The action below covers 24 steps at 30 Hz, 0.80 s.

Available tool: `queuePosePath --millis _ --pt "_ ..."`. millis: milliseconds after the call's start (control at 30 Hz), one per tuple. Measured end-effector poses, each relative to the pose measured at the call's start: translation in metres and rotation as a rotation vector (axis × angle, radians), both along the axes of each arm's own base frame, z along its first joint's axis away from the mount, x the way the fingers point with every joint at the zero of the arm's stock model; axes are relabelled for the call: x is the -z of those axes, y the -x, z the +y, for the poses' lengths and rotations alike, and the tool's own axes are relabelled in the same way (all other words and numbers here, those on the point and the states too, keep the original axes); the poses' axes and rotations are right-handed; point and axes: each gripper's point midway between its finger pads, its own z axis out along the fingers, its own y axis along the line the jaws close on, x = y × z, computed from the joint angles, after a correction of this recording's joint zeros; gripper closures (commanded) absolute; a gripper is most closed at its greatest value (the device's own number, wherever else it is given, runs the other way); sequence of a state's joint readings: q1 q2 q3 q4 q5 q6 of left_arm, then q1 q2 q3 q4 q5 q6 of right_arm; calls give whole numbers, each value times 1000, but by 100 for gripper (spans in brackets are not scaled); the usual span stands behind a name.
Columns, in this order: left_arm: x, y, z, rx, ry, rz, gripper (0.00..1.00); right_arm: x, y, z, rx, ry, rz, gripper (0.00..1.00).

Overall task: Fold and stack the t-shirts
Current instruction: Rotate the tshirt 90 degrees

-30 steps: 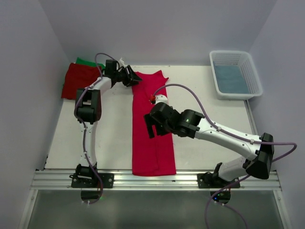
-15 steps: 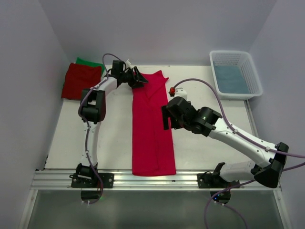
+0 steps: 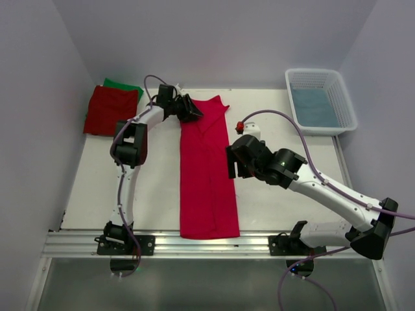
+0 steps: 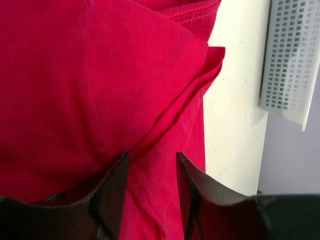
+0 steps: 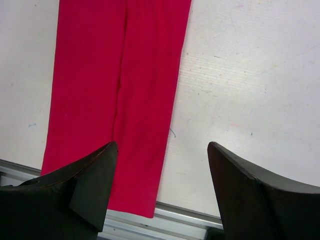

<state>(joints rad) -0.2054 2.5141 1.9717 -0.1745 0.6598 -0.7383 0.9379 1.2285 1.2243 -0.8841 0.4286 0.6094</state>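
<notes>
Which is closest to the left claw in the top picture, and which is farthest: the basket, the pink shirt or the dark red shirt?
From the left claw:
1. Pink shirt: right at the claw's tips, in the middle of the table.
2. Dark red shirt: off to the left, in the far corner.
3. Basket: way over on the right, in the far corner.

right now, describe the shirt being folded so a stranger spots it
Start at the white table. Down its middle lies a long narrow strip, the crimson-pink shirt. Unlike the darker red shirt and green shirt stacked back-left, it is brighter and laid out long.
</notes>
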Motion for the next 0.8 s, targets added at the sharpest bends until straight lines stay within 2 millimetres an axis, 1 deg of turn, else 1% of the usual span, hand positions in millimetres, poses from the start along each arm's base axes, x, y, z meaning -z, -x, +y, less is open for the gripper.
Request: queuePosePath --millis 167,300,400,600,733,800 --pt "0 -4 10 -43 -65 -11 55 0 0 -3 5 -3 -2 24" --pt "-3 -3 18 -70 -112 -13 55 1 0 -4 8 -1 -1 25" --pt "-4 -2 21 -76 -127 -10 56 2 0 -5 10 3 2 25" --pt "0 2 20 -68 -126 9 58 2 -1 -6 15 3 2 25" --pt "-2 5 15 -43 -97 9 62 3 -1 -7 16 4 3 26" --pt "-5 7 9 -21 -69 5 66 3 -1 -7 18 5 4 27"
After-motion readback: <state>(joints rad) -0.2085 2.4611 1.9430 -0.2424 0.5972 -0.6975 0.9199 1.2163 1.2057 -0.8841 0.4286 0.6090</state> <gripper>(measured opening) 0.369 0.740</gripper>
